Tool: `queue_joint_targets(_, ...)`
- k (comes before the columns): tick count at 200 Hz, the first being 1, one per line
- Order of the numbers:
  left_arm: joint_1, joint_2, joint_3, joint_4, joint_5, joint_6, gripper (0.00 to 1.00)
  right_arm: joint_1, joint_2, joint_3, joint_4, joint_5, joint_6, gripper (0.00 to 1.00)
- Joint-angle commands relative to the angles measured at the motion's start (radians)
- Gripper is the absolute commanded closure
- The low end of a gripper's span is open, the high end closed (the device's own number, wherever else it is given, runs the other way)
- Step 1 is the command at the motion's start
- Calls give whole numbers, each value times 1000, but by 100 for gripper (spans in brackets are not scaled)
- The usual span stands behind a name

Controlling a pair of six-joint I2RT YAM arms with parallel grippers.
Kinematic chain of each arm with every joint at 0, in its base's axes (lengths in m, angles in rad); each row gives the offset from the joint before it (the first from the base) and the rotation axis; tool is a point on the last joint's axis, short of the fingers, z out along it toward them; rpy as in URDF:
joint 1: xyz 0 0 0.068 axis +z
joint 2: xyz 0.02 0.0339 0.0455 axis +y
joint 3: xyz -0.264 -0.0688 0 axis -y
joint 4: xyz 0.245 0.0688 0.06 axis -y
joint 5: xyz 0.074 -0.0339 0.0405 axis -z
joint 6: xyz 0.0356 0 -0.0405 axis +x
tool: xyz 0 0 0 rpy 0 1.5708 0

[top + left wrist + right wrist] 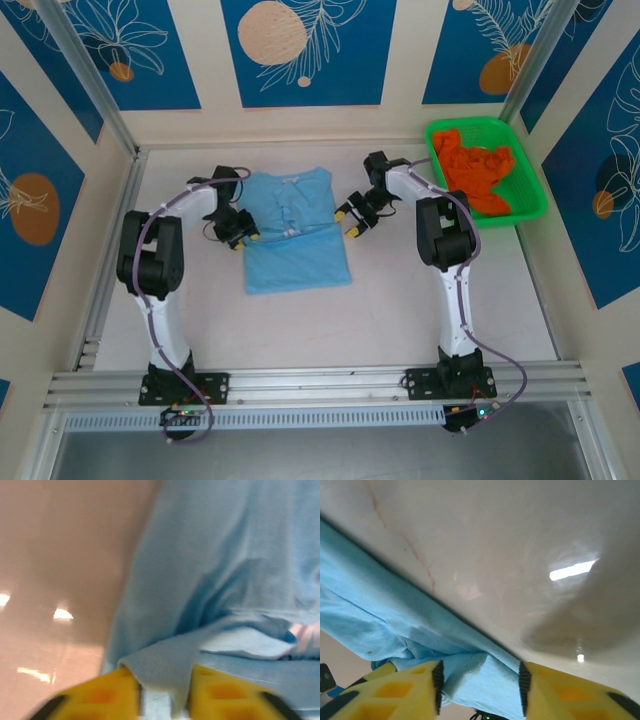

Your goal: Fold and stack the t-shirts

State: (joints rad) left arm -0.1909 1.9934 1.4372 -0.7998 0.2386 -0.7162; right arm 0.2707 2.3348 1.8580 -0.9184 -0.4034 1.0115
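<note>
Left arm: bent at the elbow and reaching in from the left side of the surface, wrist turned towards the middle.
Left end effector: set against the left edge of the light blue t-shirt; seen from the left wrist, a corner of blue cloth lay bunched between its yellow fingers, which were opening, so it was letting go of the shirt.
Right arm: raised from its base, elbow high, forearm angled in towards the shirt from the right.
Right end effector: at the right edge of the same shirt; from the right wrist, a fold of blue cloth sat between the yellow fingers and ran away up and to the left, but the fingers were open and not grasping the shirt.
Light blue t-shirt: spread near the middle of the surface, between the two end effectors, with a crease running across it from one to the other.
Orange t-shirt: crumpled inside the green basket, well apart from both end effectors.
Green basket: at the far right corner of the surface, just beyond the right arm's elbow.
Obstructions: both arms overlapped the shirt's side edges as seen from above.
</note>
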Motion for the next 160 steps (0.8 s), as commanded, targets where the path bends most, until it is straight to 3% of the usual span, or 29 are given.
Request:
queue_joint_targets(1, 24, -42, 23, -36, -85, -40, 51, -11, -15, 52, -77, -6, 20, 49)
queue_joint_targets(18, 26, -77, 64, -43, -119, -26, 41, -8, -84, 1, -33, 23, 4, 50)
queue_joint_targets(58, -9, -194, 44, 16, -93, 26, 40, 22, -311, -280, 246, 32, -64, 55)
queue_joint_targets(75, -41, -247, -24, 93, -12, 65, 54, 33, -344, -346, 318, -24, -105, 65)
queue_joint_targets(92, -72, -253, -93, 158, 123, 87, 75, 62, -326, -342, 283, -45, -153, 78)
queue_joint_targets(105, -98, -224, -112, 168, 207, 106, 84, 88, -302, -327, 256, -49, -169, 84)
queue_joint_targets(160, -182, -124, -149, 163, 280, 225, 89, 147, -113, -130, 127, -22, -143, 88)
